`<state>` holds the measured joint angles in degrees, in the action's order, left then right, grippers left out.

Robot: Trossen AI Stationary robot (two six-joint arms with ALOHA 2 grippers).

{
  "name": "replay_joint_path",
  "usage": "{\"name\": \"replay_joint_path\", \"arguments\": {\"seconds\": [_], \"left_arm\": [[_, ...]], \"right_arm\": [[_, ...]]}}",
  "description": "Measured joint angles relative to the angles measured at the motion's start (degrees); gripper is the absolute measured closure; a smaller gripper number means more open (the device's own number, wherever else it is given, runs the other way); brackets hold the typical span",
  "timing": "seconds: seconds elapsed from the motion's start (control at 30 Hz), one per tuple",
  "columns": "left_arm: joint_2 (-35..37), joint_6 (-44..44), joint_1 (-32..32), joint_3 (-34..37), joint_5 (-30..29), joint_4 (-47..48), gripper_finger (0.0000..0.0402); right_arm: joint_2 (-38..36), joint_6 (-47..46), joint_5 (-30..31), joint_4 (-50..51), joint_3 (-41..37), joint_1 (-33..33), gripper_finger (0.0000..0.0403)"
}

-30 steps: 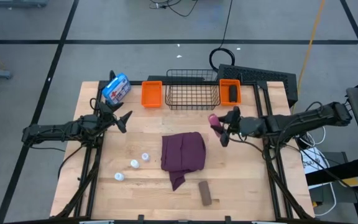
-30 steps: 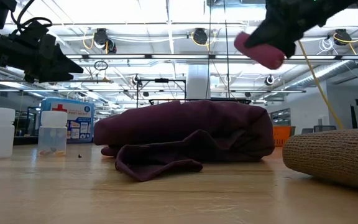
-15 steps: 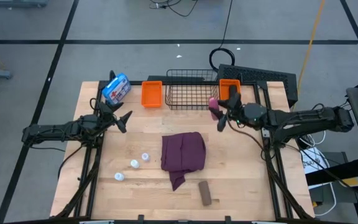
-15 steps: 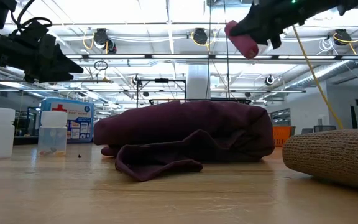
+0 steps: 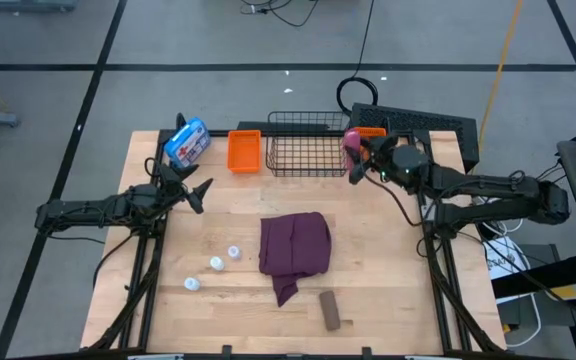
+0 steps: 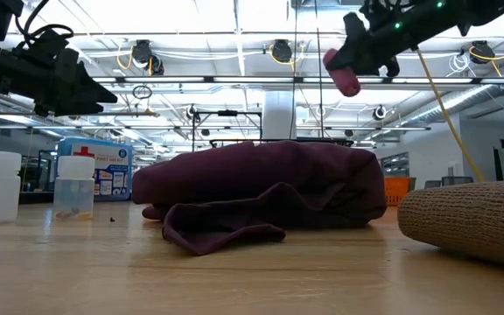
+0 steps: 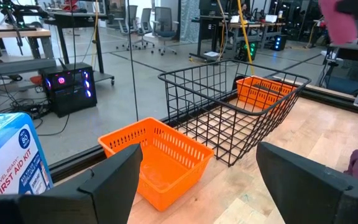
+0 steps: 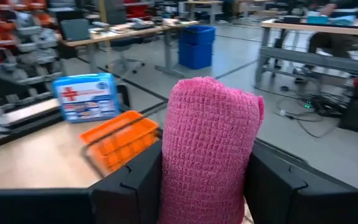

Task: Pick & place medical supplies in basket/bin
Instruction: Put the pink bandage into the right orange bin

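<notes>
My right gripper [image 5: 352, 150] is shut on the pink roll [image 5: 349, 139], held in the air between the black wire basket's [image 5: 308, 152] right wall and the right orange bin [image 5: 371, 131]. The roll also shows high in the low view [image 6: 340, 70]. My left gripper [image 5: 196, 190] waits open near the table's left side. The maroon cloth [image 5: 294, 245] lies flat at mid-table. Three white vials [image 5: 215, 263] stand to its left. The brown roll [image 5: 330, 310] lies by the near edge. The left orange bin [image 5: 245, 150] is seen in the left wrist view [image 7: 157, 162]. My right gripper pinches the pink roll's lower part [image 8: 205, 177] between its two fingers [image 8: 132, 180], one on each side. The fingers come about level from the table's right side. The roll is lifted clear of the table, and its free end [image 8: 213, 93] sticks out past the fingertips.
A blue-and-white first-aid pouch [image 5: 186, 142] sits at the far left corner, beside the left orange bin. A dark board [image 5: 418, 120] lies beyond the right orange bin. Bare wood [image 5: 388, 270] shows right of the cloth.
My right gripper has carried the pink roll from above mid-table, right of the cloth, toward the far edge, up to the basket's right wall and the right orange bin. It has stayed shut on the roll. The left arm has kept still.
</notes>
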<state>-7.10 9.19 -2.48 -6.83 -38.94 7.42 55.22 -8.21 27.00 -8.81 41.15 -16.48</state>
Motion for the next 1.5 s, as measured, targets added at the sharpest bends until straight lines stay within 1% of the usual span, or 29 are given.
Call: {"name": "replay_joint_path", "arguments": {"seconds": [0.27,0.7,0.93,1.2,1.37,1.5], "left_arm": [[0.0,0.0,0.0,0.0,0.0,0.0,0.0078],[0.0,0.0,0.0,0.0,0.0,0.0,0.0078],[0.0,0.0,0.0,0.0,0.0,0.0,0.0078],[0.0,0.0,0.0,0.0,0.0,0.0,0.0078],[0.0,0.0,0.0,0.0,0.0,0.0,0.0078],[0.0,0.0,0.0,0.0,0.0,0.0,0.0078]], "right_arm": [[1.6,-0.1,0.0,0.0,0.0,-6.9,0.0230],[11.2,-1.8,0.2,0.4,0.0,-15.6,0.0230],[14.2,-3.3,0.0,0.6,0.0,-20.5,0.0231],[19.5,-6.1,0.0,2.4,0.0,-23.7,0.0231],[23.3,-6.1,0.0,2.3,0.0,-24.9,0.0231],[25.5,-8.2,-0.3,1.7,0.1,-25.9,0.0231]]}}
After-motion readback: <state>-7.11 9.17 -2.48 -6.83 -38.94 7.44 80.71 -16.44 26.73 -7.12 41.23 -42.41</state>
